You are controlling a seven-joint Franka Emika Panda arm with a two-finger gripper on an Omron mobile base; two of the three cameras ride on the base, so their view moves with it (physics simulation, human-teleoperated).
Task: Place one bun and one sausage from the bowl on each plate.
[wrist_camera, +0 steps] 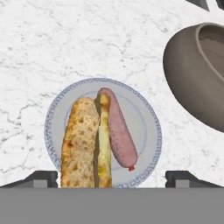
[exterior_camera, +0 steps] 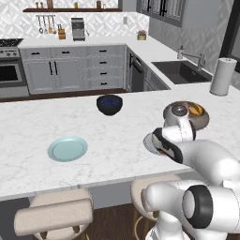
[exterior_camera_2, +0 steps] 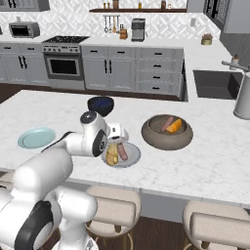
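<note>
Across the white marble countertop (exterior_camera_2: 215,161): brown bowl (exterior_camera_2: 167,132) holding another bun and sausage toward the right edge, pale blue plate (exterior_camera_2: 36,137) bare near the left edge. On the light grey plate (wrist_camera: 146,131) at the front edge, toasted split bun (wrist_camera: 83,144) beside pink sausage (wrist_camera: 119,131). Jaws (wrist_camera: 111,177) spread wide above, empty; first plate apparently served, next a reach into the bowl.

Marble countertop (wrist_camera: 65,39) glossy; bun (wrist_camera: 81,144) rough, crusty; sausage (wrist_camera: 119,131) smooth.

— Which colours are seen on the light grey plate (wrist_camera: 146,131)?
— A golden, speckled bun (wrist_camera: 85,142) and a pink sausage (wrist_camera: 119,129).
— And at nine o'clock?
— A pale blue plate (exterior_camera: 68,149) on white, grey-veined marble (exterior_camera: 28,126).
</note>
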